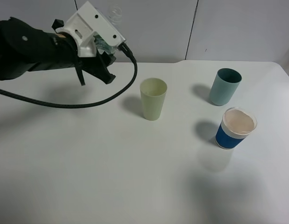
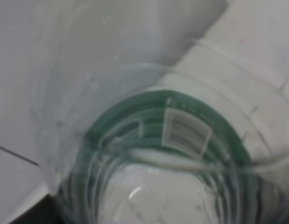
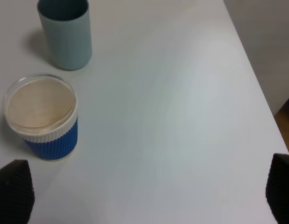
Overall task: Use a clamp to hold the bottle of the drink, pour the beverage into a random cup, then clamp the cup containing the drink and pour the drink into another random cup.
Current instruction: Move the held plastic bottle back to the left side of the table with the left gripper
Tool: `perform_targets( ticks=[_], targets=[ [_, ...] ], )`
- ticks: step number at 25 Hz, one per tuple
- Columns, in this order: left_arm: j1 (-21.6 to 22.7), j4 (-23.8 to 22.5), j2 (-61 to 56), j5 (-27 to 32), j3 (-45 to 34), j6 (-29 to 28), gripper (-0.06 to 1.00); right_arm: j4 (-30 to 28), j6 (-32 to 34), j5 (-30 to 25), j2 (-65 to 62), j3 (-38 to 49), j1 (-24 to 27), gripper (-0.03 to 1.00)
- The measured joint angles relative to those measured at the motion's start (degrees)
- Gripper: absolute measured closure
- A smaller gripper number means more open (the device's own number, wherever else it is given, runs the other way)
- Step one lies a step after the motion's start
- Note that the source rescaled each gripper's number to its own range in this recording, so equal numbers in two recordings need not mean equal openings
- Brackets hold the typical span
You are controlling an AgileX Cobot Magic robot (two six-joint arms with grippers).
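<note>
Bottle [image 1: 108, 43] sits pinched in the left tool [image 1: 106, 50], lifted clear of the bench [image 1: 88, 163] at its far left side, in front of the grey wall [image 1: 237, 28]. The tool's black fingers are pressed against the green label, and the clear upper end of the bottle sticks out past them, tilted up toward the wall. The left wrist view is filled by the bottle [image 2: 181, 154]: a green band, a white barcode patch and clear ribbed plastic. That view is blurred, so whether liquid is inside is hard to say. A black cable [image 1: 88, 103] loops down from the arm over the bench.

The yellow-green tumbler [image 1: 153, 99] stands upright near the middle of the bench, well apart from the held bottle.

The right tool [image 3: 146, 196] hangs above the bench's right side with its two black fingertips [image 3: 11, 191] spread wide and nothing between them. Before it stand the blue-banded cup [image 3: 41, 116] [image 1: 236, 128], showing a pale beige top inside a clear rim, and beyond that, near but apart from it, the teal tumbler [image 3: 65, 32] [image 1: 225, 86].
</note>
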State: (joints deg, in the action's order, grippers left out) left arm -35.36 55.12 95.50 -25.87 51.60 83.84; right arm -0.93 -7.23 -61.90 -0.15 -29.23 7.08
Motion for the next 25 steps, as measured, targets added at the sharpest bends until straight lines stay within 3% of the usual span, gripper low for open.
perform_targets(
  ticks=[1,3,4,5,6,7,8,9,12,14,17,19,22,25],
  targets=[
    [0.75,-3.07,-1.18,2.5,-1.1,-5.06,0.94,0.0,0.0,0.0,0.0,0.0,0.0,-0.03],
    [3.74,-19.37,-6.27,8.52,-6.4,-25.72,0.94,0.0,0.0,0.0,0.0,0.0,0.0,-0.03],
    [4.55,-25.32,-7.74,9.64,-8.14,-32.95,0.94,0.0,0.0,0.0,0.0,0.0,0.0,-0.03],
    [5.25,-30.17,-9.41,10.14,-10.32,-38.79,0.94,0.0,0.0,0.0,0.0,0.0,0.0,-0.03],
    [5.25,-30.17,-9.41,10.14,-10.32,-38.79,0.94,0.0,0.0,0.0,0.0,0.0,0.0,-0.03],
    [6.75,-37.68,-11.71,10.15,-14.04,-48.07,0.94,0.0,0.0,0.0,0.0,0.0,0.0,-0.03],
    [7.49,-40.93,-13.03,9.85,-15.78,-52.31,0.94,0.0,0.0,0.0,0.0,0.0,0.0,-0.03],
    [7.49,-40.93,-13.03,9.85,-15.78,-52.31,0.94,0.0,0.0,0.0,0.0,0.0,0.0,-0.03],
    [9.92,-46.89,-15.81,7.47,-21.28,-60.72,0.94,0.0,0.0,0.0,0.0,0.0,0.0,-0.03],
    [11.76,-51.32,-18.35,2.63,-27.0,-70.42,0.94,0.0,0.0,0.0,0.0,0.0,0.0,-0.03],
    [12.15,-52.66,-19.06,-0.25,-30.32,-76.68,0.94,0.0,0.0,0.0,0.0,0.0,0.0,-0.03],
    [12.32,-60.24,-19.17,-3.94,-33.65,-85.17,0.94,0.0,0.0,0.0,0.0,0.0,0.0,-0.03],
    [12.32,-66.47,-19.17,-11.04,-36.18,-88.19,0.94,0.0,0.0,0.0,0.0,0.0,0.0,-0.03],
    [12.32,-68.5,-19.17,-15.7,-37.94,-88.35,0.94,0.0,0.0,0.0,0.0,0.0,0.0,-0.03]
  ],
)
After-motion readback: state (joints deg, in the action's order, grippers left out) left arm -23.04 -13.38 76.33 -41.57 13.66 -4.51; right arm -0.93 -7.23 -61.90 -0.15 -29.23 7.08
